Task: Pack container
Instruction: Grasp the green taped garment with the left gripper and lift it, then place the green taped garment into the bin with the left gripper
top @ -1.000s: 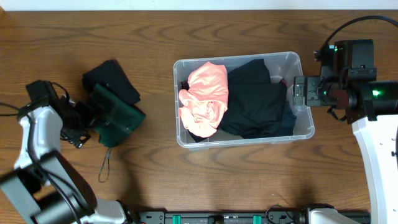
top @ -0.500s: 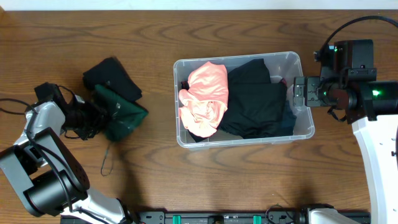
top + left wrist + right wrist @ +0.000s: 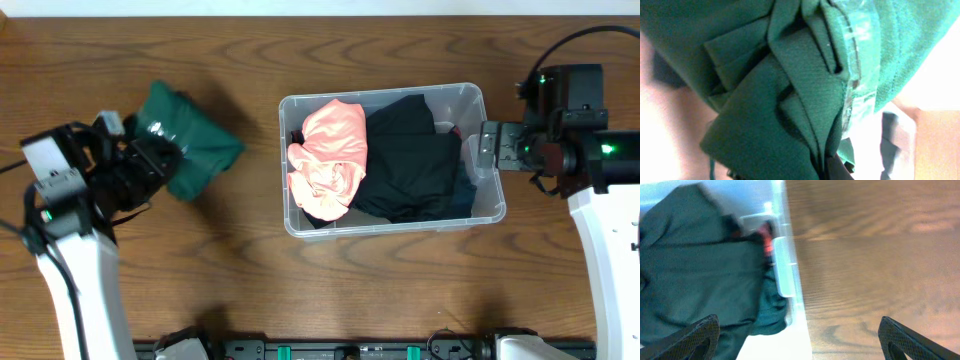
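The container (image 3: 482,98), a clear bin at centre right, holds a coral-pink garment (image 3: 330,158) and a black garment (image 3: 412,165). My left gripper (image 3: 150,160) is shut on a bunched dark green garment (image 3: 195,145), held off the table left of the container. That green cloth (image 3: 790,100) fills the left wrist view and hides the fingers. My right gripper (image 3: 484,150) stands open over the container's right wall. In the right wrist view one fingertip (image 3: 697,335) is over the dark clothes (image 3: 700,270) and the other over bare wood, with the rim (image 3: 785,275) between them.
Wooden table (image 3: 230,260) surrounds the container. The left arm's white link (image 3: 80,270) runs down the near left. The right arm's white body (image 3: 605,240) fills the right edge.
My left gripper has shut on the green garment and raised it toward the back, over the spot where a black garment lay. The right arm has barely moved.
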